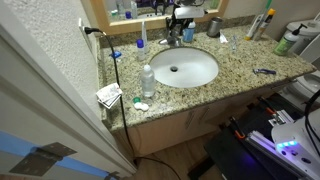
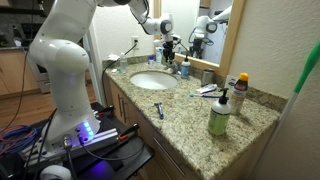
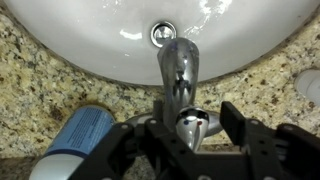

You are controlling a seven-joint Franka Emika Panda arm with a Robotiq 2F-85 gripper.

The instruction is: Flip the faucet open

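Observation:
The faucet (image 3: 178,62) is a small chrome tap behind the white oval basin (image 3: 80,40). Its spout points at the drain, and its lever handle (image 3: 196,124) has red and blue dots. In the wrist view my gripper (image 3: 190,138) is open, with one black finger on each side of the lever handle and small gaps between. In both exterior views the gripper (image 1: 180,22) (image 2: 170,47) hangs right over the faucet (image 1: 173,41) (image 2: 173,63) at the back of the basin (image 1: 186,68) (image 2: 152,80).
A blue soap dispenser (image 3: 78,138) stands close to my left finger. A clear plastic bottle (image 1: 148,80) stands beside the basin. A green bottle (image 2: 218,114), a razor (image 2: 158,110) and toiletries lie on the granite counter (image 1: 240,62). The mirror and wall are just behind the faucet.

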